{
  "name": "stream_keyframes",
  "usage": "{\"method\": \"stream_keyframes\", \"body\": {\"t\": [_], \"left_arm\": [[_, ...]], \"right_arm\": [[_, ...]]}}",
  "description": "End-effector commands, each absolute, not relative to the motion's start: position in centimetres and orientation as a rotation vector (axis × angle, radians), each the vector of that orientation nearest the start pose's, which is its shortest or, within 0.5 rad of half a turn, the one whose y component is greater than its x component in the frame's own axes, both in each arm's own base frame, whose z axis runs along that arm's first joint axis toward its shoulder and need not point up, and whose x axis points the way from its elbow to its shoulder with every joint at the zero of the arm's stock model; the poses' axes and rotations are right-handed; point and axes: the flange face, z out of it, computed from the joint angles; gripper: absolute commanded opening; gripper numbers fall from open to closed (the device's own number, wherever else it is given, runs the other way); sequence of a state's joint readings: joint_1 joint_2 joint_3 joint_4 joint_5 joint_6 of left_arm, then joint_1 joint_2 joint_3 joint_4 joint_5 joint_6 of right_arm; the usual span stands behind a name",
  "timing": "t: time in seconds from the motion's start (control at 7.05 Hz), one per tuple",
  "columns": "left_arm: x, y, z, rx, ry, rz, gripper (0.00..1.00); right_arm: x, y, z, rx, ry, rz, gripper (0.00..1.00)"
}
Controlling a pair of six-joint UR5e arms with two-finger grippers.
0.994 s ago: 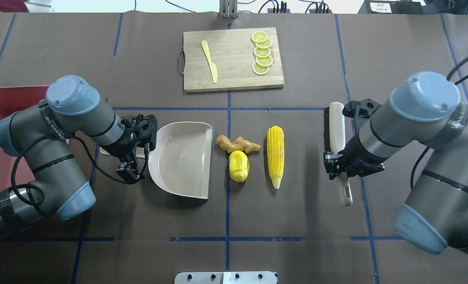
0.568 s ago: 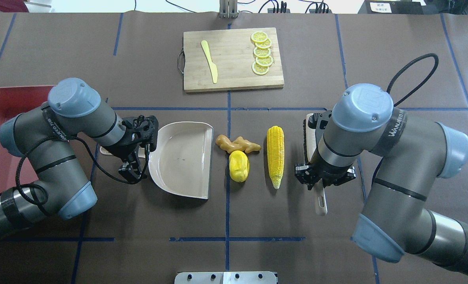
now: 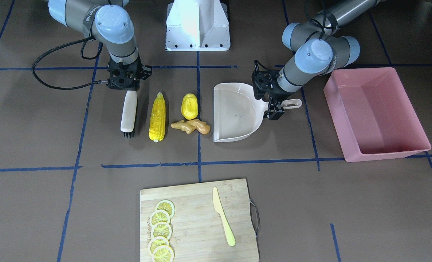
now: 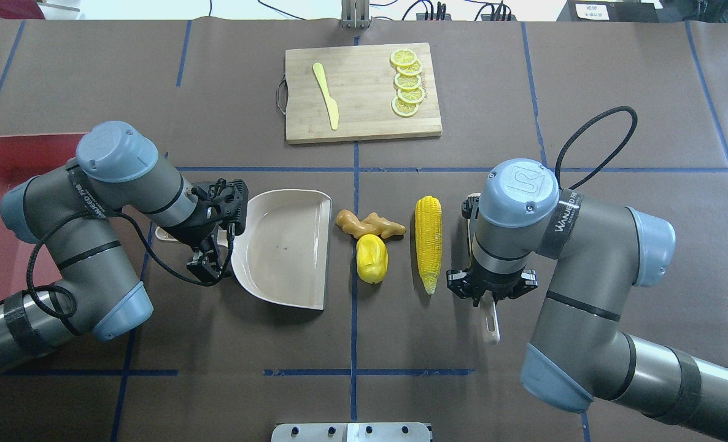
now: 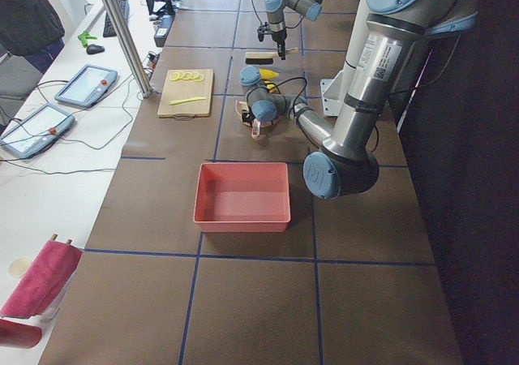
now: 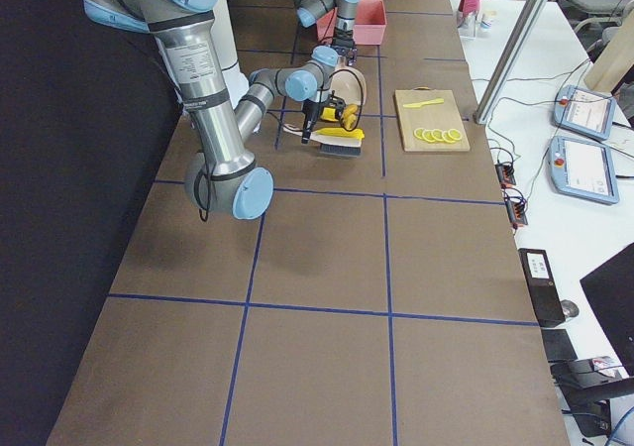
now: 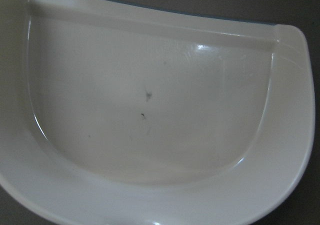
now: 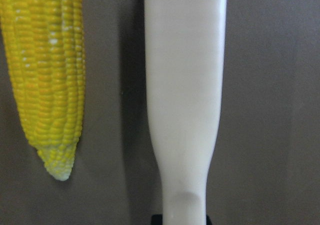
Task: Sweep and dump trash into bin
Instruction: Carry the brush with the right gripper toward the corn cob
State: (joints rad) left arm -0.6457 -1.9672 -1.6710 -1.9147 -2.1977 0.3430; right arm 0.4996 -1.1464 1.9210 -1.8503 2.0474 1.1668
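While white-handled brush [image 3: 128,114] is clamped by right gripper [image 3: 127,87] and beige plastic dustpan [image 4: 281,245] lies by open left gripper [image 3: 276,107], yellow corn cob [image 4: 428,242], stubby yellow lumpy vegetable [image 4: 371,258] and tan ginger root [image 4: 370,224] lie between them. Likely light, rigid, roll-prone: best pushed broadside.

bin [image 4: 20,150] cut off, brush [image 4: 492,322] mostly hidden

Narrow gap btw brush [image 3: 128,109] & corn cob [image 3: 157,116]; ginger root [image 3: 190,126], lumpy veg [image 3: 189,106] sit btw corn cob & dustpan [image 3: 234,109]; bare tabletop [image 3: 274,174] toward cutting board [image 3: 197,203].
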Motion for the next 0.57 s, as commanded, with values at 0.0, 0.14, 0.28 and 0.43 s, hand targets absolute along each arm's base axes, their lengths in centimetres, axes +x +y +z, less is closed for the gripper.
{"method": "stream_keyframes", "body": {"t": [0.0,0.14,0.28,0.43], "left_arm": [[46.2,-44.2,34.7,0.671,0.874,1.417,0.99],[46.2,-44.2,34.7,0.671,0.874,1.417,0.99],[46.2,-44.2,34.6,0.672,0.875,1.416,0.99],[46.2,-44.2,34.5,0.675,0.876,1.416,0.99]], "right_arm": [[-48.8,-36.0,31.5,-0.215,-0.613,-0.035,0.00],[-49.3,-35.7,30.4,-0.210,-0.627,-0.050,0.00],[-50.3,-34.7,30.0,-0.203,-0.621,-0.069,0.00],[-50.9,-34.6,29.8,-0.186,-0.614,-0.073,0.00]]}}
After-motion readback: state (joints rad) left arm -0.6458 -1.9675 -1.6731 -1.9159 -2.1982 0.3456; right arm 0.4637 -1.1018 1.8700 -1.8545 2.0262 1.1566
